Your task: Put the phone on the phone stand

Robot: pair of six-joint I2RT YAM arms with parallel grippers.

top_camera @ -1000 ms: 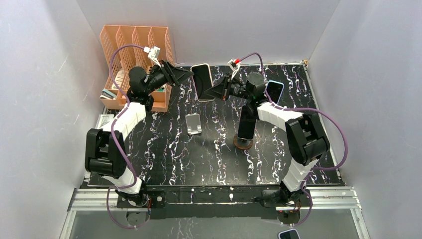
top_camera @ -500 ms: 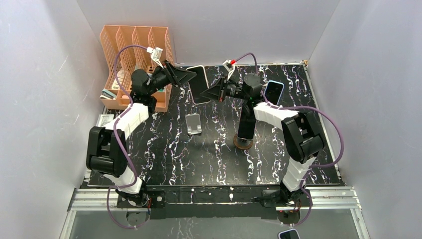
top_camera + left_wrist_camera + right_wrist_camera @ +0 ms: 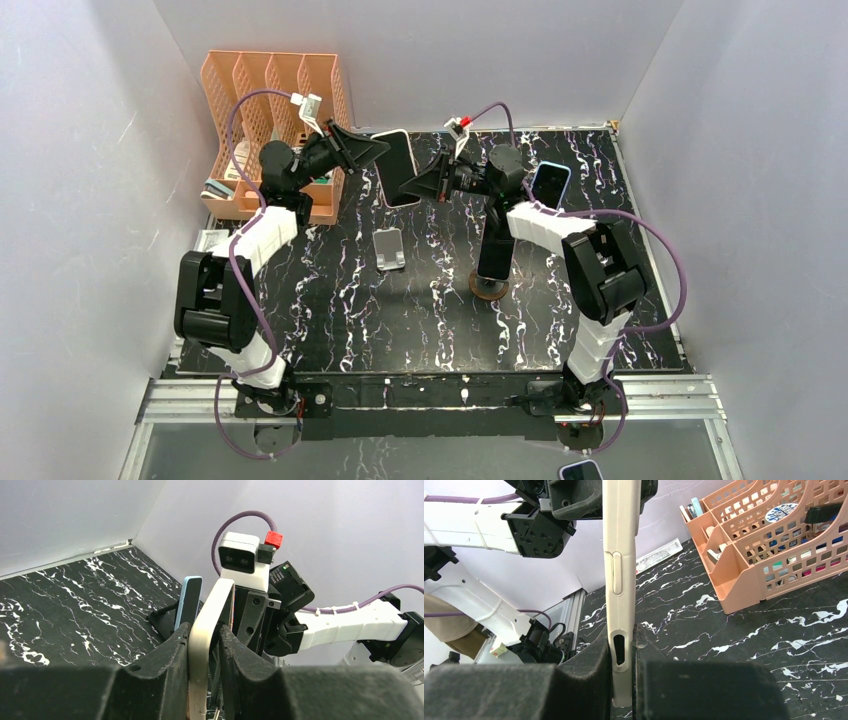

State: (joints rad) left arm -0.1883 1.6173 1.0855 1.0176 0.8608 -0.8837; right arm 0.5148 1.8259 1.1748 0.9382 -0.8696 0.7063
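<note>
A phone in a cream case [image 3: 398, 168] is held upright in the air over the back of the table. My right gripper [image 3: 425, 183] is shut on its lower end, and the right wrist view shows both pads pressed on the case [image 3: 620, 555]. My left gripper [image 3: 382, 152] straddles the phone's other end [image 3: 210, 615]. One of its fingers touches the case and a dark gap shows at the other, so it is open. The small silver phone stand [image 3: 389, 248] sits empty on the black marble table [image 3: 400, 320], below and in front of the phone.
An orange mesh organizer [image 3: 270, 90] stands at the back left, with a banknote [image 3: 210, 240] beside it. A dark phone stands upright on a round-based holder [image 3: 488, 288] mid-right. A blue phone [image 3: 550, 183] leans on a stand at the back right.
My right gripper has carried the phone a little to the left, deeper between the left gripper's fingers. The left arm shifted slightly.
</note>
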